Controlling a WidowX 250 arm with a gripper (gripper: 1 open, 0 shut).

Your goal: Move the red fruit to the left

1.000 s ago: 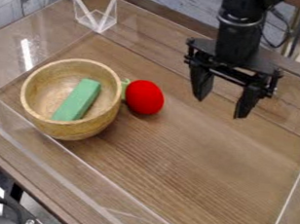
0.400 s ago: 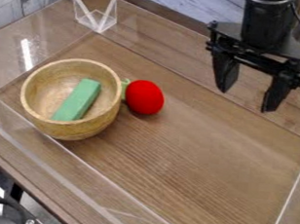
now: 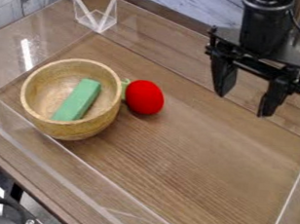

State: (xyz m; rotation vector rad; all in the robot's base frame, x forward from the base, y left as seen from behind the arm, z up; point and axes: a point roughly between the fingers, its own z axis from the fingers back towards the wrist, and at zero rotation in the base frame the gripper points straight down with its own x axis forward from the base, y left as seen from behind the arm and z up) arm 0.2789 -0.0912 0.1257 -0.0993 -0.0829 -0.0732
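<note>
One hazard: the red fruit [image 3: 143, 97] can roll if you nudge it off-centre.
Fruit position: on tabletop [image 3: 200, 167], touching wooden bowl [image 3: 42, 110].
Tool [image 3: 252, 90]: spread, empty, well apart to the fruit's right.

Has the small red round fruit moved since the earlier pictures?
No. The small red round fruit lies at the same spot beside the wooden bowl.

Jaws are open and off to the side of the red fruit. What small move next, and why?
Probably swing the gripper across until it is above the red fruit: its jaws stand open and empty, well clear of the fruit, which rests on the table beside the wooden bowl.
</note>
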